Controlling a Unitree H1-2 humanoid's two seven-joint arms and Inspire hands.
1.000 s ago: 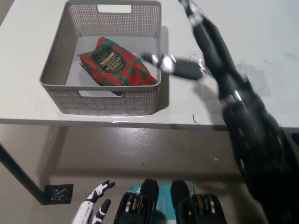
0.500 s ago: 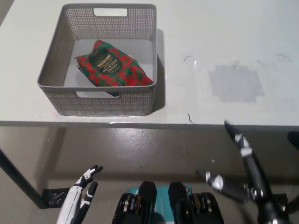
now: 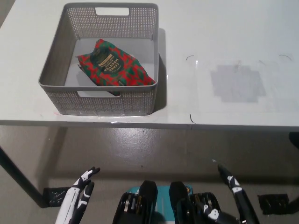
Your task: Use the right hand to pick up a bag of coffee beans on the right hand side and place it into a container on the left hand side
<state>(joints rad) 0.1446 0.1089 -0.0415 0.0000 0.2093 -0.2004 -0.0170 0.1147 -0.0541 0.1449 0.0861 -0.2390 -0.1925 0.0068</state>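
Coffee beans bag (image 3: 115, 64) lies flat inside the grey basket (image 3: 53, 70) on the table (image 3: 224, 42), so placing looks done. My right hand (image 3: 231, 205) hangs low, fingers spread, empty; my left hand (image 3: 78, 201) rests low, fingers apart.

white table (image 3: 224, 37), grey patch (image 3: 237, 83) on right; floor (image 3: 140, 149) below.

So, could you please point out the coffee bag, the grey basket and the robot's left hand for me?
coffee bag (image 3: 114, 65): head view, on the middle of its red and green front.
grey basket (image 3: 105, 101): head view, on its near mesh wall.
left hand (image 3: 80, 196): head view, on the white hand's middle, lower left.
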